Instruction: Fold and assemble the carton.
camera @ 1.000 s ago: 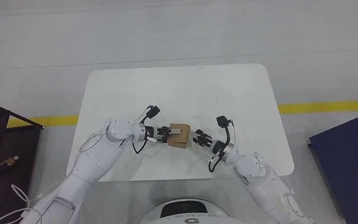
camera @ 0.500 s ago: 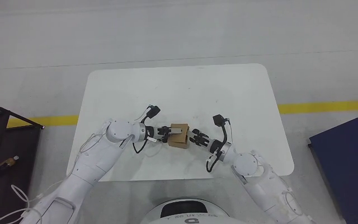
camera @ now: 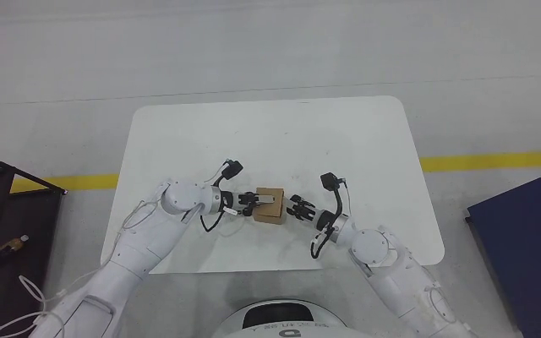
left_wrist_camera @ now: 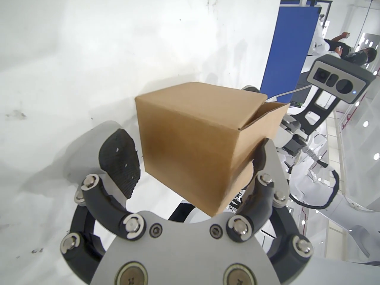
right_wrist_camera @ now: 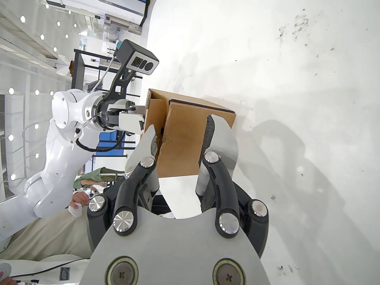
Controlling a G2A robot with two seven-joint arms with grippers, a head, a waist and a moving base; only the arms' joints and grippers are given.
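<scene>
Top view, left side: the left jaws are spread and straddle one end of the small brown cardboard carton (camera: pixel 271 204), with one finger touching its side. Centre: the carton sits on the white desk (camera: pixel 338 144), toward its near edge, between both arms. Its walls are squared up, and a flap stands ajar at the end facing the right arm. Right side: the right jaws are spread, tips against that end. Judged step: closing the open end. The next move calls for a steady push on the flap while the left side braces against sliding.
</scene>
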